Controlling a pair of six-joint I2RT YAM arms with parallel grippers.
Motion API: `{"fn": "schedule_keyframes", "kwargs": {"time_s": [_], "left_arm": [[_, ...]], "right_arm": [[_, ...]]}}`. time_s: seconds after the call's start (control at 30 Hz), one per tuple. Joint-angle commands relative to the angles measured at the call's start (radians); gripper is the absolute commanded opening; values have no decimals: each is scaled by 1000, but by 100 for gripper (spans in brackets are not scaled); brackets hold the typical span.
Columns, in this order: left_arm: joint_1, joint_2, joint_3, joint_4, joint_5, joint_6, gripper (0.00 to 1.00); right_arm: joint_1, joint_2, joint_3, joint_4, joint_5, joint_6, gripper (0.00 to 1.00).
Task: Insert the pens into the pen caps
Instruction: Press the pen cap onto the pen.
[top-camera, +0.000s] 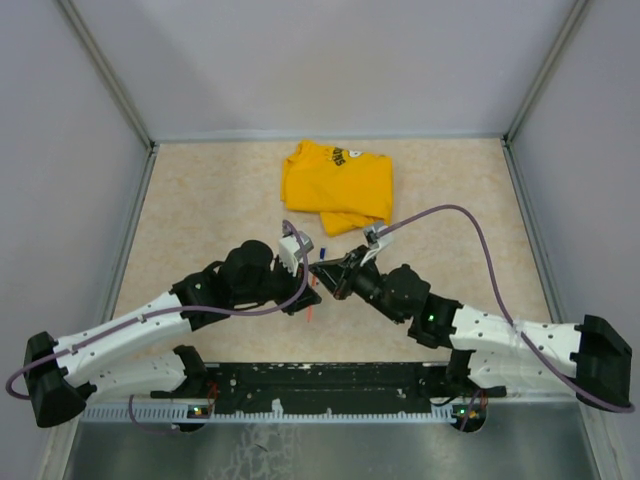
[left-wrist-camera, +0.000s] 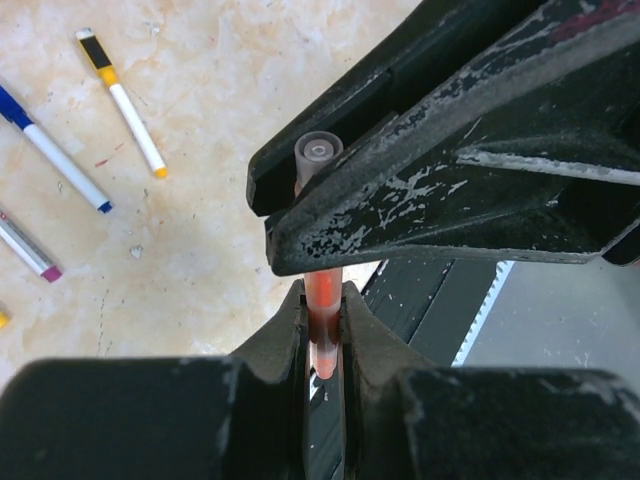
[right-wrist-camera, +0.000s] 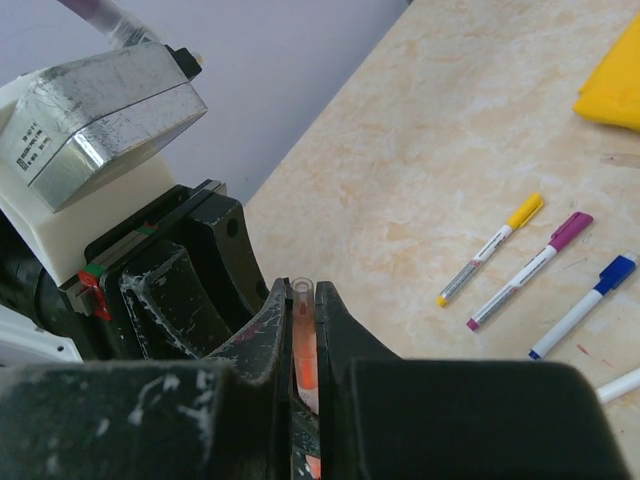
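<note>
Orange-red pen (left-wrist-camera: 322, 322) sits at mid-desk, lifted off the surface and caught between both arms where they meet.

Left gripper (left-wrist-camera: 322, 305): jaws closed on the pen's lower stretch, with the barrel running straight up the slot between them.

Right gripper (right-wrist-camera: 304, 300): jaws clamped tight on the same pen from the opposite side. A clear, round end (left-wrist-camera: 318, 150) pokes out just past its fingers.

Cannot tell from any view whether a cap is seated on this pen, or which jaws hold cap and which hold barrel. The fingers cover the join.

Desk (top-camera: 200, 200): beige, marbled, with grey walls around it.

Loose pens lie flat on the desk, to the side of the grippers and apart from each other:
- yellow pen (right-wrist-camera: 490, 250)
- magenta pen (right-wrist-camera: 530, 270), just beside the yellow one and roughly parallel to it
- blue pen (right-wrist-camera: 583, 307), next along
- a fourth pen with a white barrel (right-wrist-camera: 622, 384), black and yellow cap and yellow end

Yellow T-shirt (top-camera: 338, 185): folded, dark print on it, lying at the far side of the desk beyond the grippers.
</note>
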Motion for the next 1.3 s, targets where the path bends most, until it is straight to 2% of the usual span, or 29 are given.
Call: {"fn": "schedule_keyframes", "kwargs": {"time_s": [0.0,0.37,0.8,1.27], "left_arm": [[26,-64,148,539,-104,14,0],[26,-68,145,537,-110,17,0],[26,-54,128,532,-31,12,0],[26,-31,128,520,35,13,0]], "right_arm": [[113,110,-122,-298,-262,69,0],[126,120,-125,-308,-239,71,0],[121,-20,217,-624,28,-109,0],[104,-140,320,-686,137,-139,0]]}}
